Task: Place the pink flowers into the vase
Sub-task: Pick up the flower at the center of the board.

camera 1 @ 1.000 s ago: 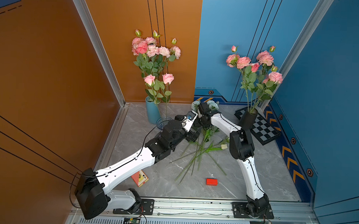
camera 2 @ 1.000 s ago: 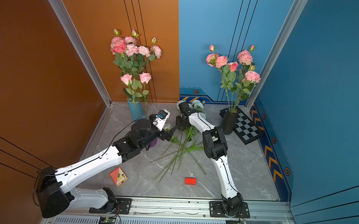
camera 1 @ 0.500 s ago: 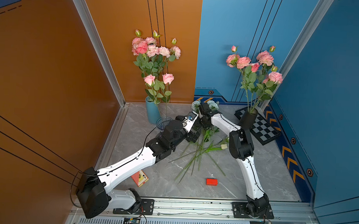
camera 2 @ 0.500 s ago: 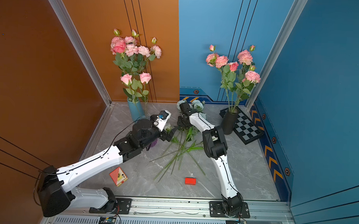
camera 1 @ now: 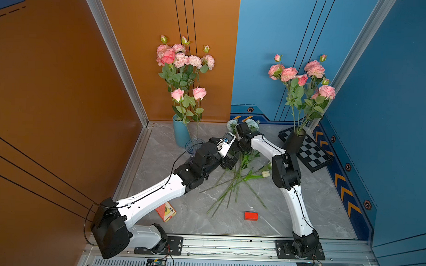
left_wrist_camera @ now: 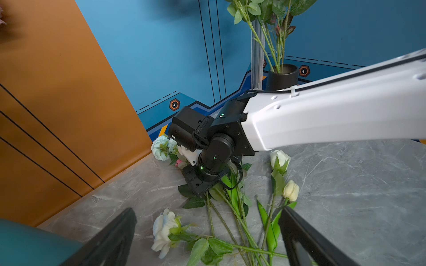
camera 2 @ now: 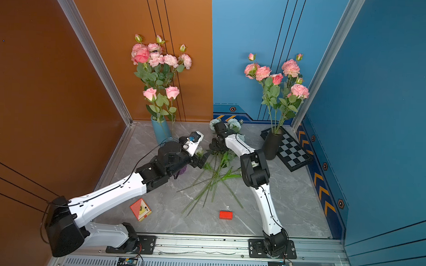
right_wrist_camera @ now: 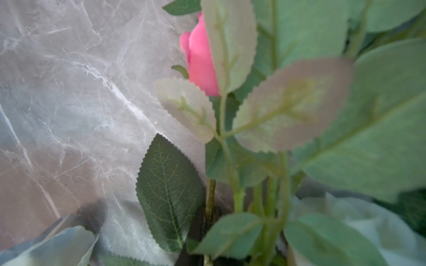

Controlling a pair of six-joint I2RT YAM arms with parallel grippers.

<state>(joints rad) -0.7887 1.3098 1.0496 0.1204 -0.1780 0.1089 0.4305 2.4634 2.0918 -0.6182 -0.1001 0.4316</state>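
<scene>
Nearest the rail on the bench [camera 1: 314, 190] lie a red block [camera 1: 250, 216] and a card box [camera 1: 166, 211]. Beyond them loose stems [camera 1: 232, 188] fan out, with white flowers [left_wrist_camera: 282, 159] among them. The left gripper [left_wrist_camera: 205, 232] hangs over the stems, jaws wide and empty. Farther back the right gripper [camera 2: 215, 148] is down in the leaves, closed; what it pinches is hidden, though a pink bud [right_wrist_camera: 200, 62] lies close by. Behind stand pink flowers [camera 1: 183, 57] in a blue vase [camera 1: 180, 135] and more in a black vase [camera 1: 294, 141].
</scene>
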